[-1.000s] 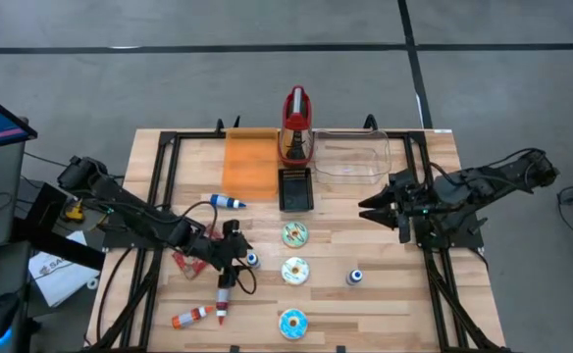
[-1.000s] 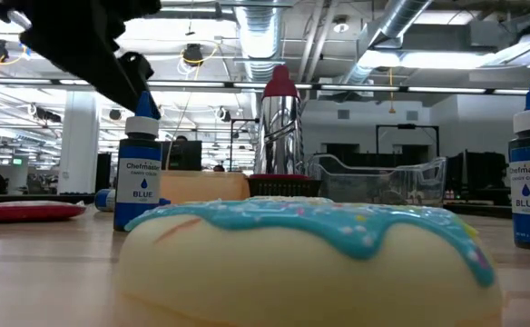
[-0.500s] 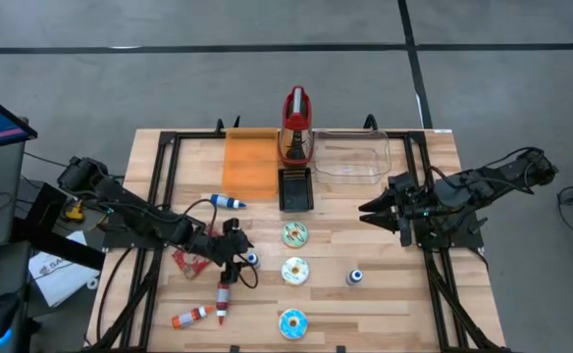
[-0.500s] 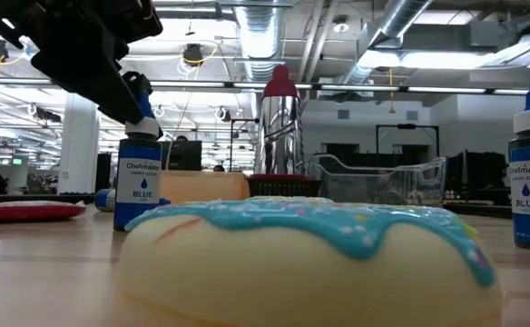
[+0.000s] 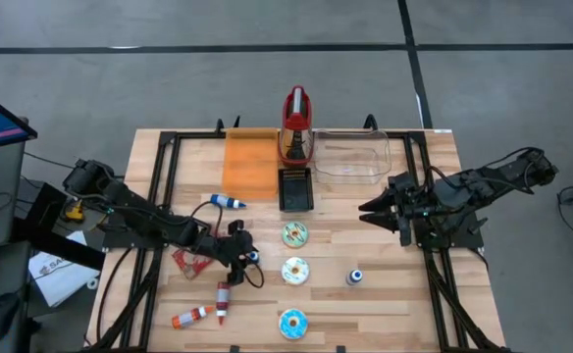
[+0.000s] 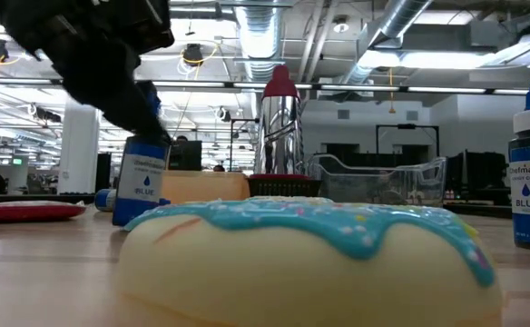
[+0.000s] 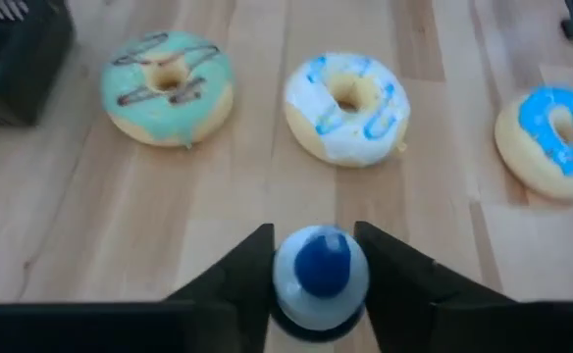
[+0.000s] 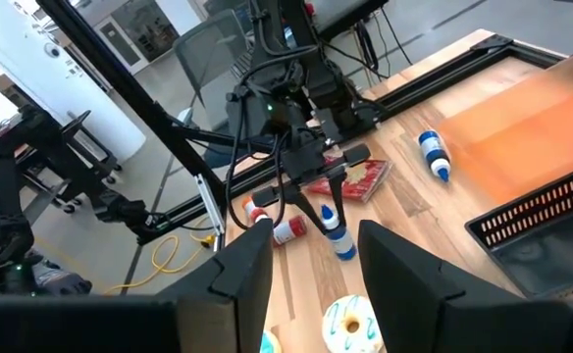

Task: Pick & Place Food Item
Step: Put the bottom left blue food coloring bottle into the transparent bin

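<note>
Left gripper [image 7: 311,257] sits around a small blue-capped bottle [image 7: 319,277], fingers [image 7: 237,275] close on both sides; can't tell if it's clamped yet. Bottle tilts in the low view. Red snack packet [image 5: 186,260] lies flat on the table [image 5: 385,304] just behind that gripper, untouched. Right gripper [image 5: 383,212] hovers well apart near the clear bin [image 5: 350,157], fingers partly apart, holding nothing. Risk: the bottle tips and rolls into the donuts [image 7: 169,86]
</note>
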You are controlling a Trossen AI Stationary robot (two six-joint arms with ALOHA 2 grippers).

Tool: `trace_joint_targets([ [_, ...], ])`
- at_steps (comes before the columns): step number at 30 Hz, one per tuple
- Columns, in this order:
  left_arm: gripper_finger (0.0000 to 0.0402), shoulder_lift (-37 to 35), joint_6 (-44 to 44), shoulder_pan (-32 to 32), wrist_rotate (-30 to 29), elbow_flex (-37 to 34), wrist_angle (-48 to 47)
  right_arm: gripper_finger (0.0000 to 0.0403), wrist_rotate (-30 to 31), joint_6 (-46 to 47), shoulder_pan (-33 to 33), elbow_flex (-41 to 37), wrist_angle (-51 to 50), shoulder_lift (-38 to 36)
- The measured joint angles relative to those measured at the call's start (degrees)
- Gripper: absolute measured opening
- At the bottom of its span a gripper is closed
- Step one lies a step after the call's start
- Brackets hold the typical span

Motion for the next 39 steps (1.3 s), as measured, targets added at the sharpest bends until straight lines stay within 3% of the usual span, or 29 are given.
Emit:
trace_joint_targets([
  [9, 0.0107, -6.7, 1.0, 7.4, 0.1, 0.0, 8.0, 0.0145, 2.6, -1.8, -0.4, 0.0, 0.0, 0.3],
  [16, 0.0107, -9.8, 8.0, 15.5, 6.8, 8.2, 6.4, 0.0163, 0.3, -6.4, -5.1, 0.0, 0.3, 3.4],
  [21, 0.0107, -7.0, 14.0, 18.6, 12.2, 17.0, -5.1, 0.0206, -6.4, -7.6, -9.8, 1.5, 0.9, 6.4],
  [25, 0.0107, -3.8, 17.5, 19.6, 13.2, 24.0, -10.8, 0.0235, -11.1, -11.9, -11.7, 4.6, 0.8, 10.5],
  [32, 0.0107, 1.7, 20.3, 19.6, 13.5, 33.9, -14.7, 0.0239, -16.9, -16.3, -14.8, 8.5, 0.2, 19.1],
  [39, 0.0107, 3.2, 20.2, 18.8, 11.6, 38.0, -14.5, 0.0239, -17.2, -17.7, -14.9, 9.1, 3.5, 23.4],
])
